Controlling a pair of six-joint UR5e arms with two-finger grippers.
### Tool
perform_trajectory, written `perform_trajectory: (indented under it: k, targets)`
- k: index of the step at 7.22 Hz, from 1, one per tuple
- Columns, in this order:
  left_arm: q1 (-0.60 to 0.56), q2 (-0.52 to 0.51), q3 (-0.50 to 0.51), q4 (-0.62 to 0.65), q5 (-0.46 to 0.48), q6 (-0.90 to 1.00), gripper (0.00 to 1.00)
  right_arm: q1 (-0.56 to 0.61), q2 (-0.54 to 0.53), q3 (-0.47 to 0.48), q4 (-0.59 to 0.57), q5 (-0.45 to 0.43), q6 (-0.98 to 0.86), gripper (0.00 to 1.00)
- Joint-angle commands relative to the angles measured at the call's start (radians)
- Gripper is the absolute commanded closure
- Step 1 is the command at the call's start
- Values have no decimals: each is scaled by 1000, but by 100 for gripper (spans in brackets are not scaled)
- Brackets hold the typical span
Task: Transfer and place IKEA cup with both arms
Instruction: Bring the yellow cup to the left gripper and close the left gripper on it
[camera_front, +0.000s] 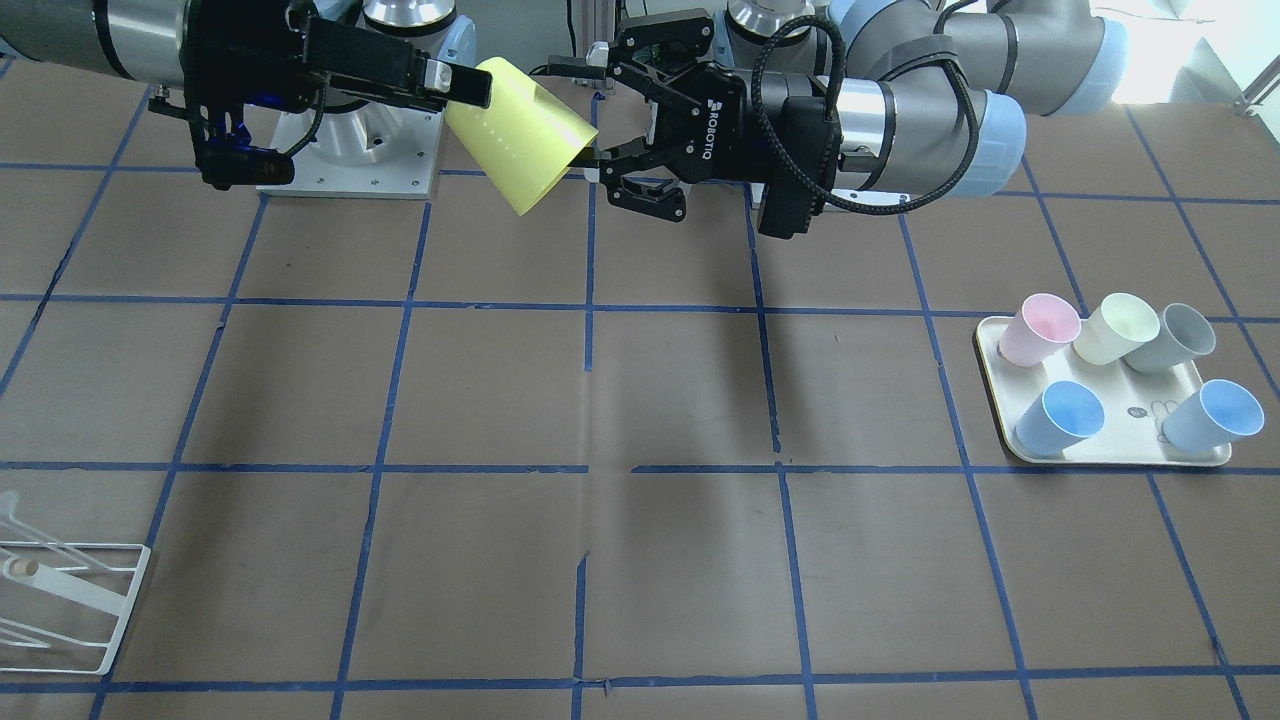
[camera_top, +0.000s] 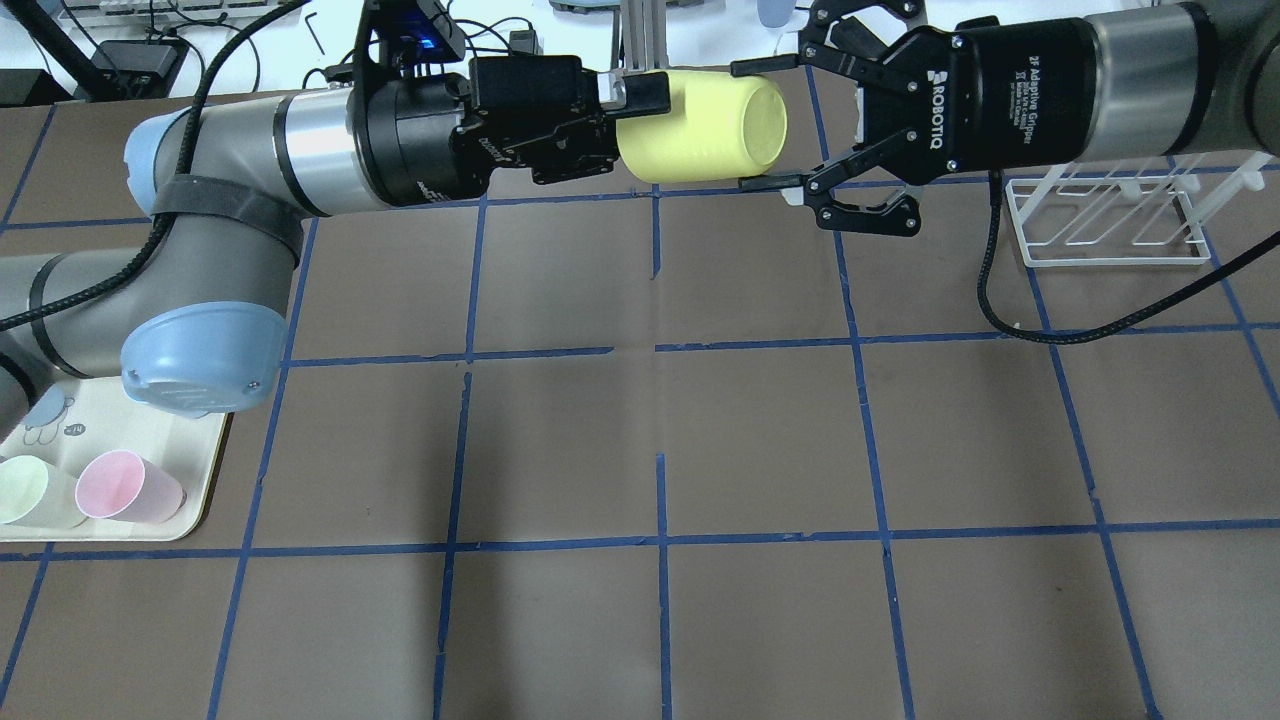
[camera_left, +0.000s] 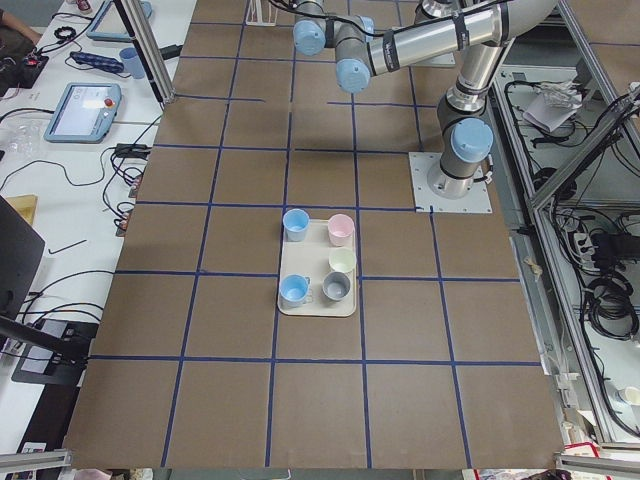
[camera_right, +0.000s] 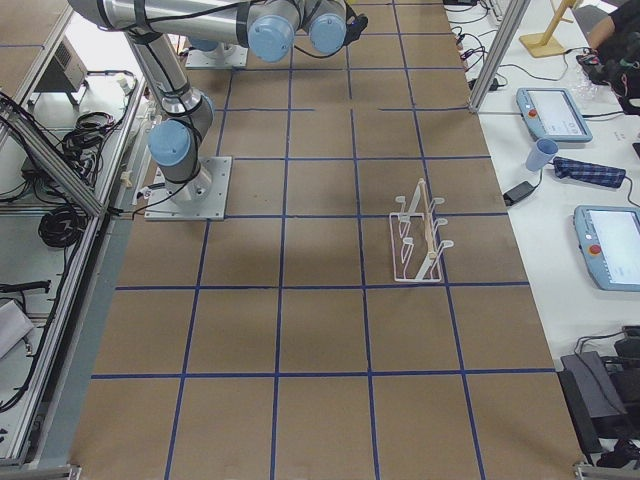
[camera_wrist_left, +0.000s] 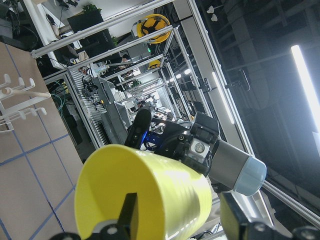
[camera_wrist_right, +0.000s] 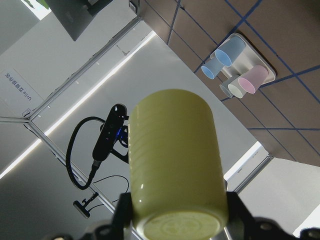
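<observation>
Black two-finger right gripper (camera_top: 738, 127): clamped across the closed bottom end of the bright lemon-yellow plastic tumbler (camera_top: 690, 125); I see one finger on each side of it.
Black two-finger left gripper (camera_front: 595, 104): spread wide at the tumbler's mouth, one finger in front of the opening, the other outside the wall.
Tumbler: lying sideways in the air between both grippers, off the brown table with blue tape lines (camera_top: 760, 440).
Cream tray (camera_front: 1120, 445): on the table at my left-arm side, carrying a pink cup (camera_front: 1040, 330), a pale cream cup (camera_front: 1115, 325), a grey cup (camera_front: 1170, 337) and two light-blue cups (camera_front: 1060, 417).
White wire rack (camera_top: 1100, 225): on the table at my right-arm side.
</observation>
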Motion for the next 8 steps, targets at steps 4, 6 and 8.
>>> perform_trajectory:
  k: [4,6,8]
  targets:
    - [0,2,0,30,1,2,100,1,2,1,-17,-2,-3,27]
    - [0,2,1,33,1,2,100,0,2,1,-30,-3,0,2]
    - [0,5,1,33,1,2,100,0,4,1,-52,-3,0,0]
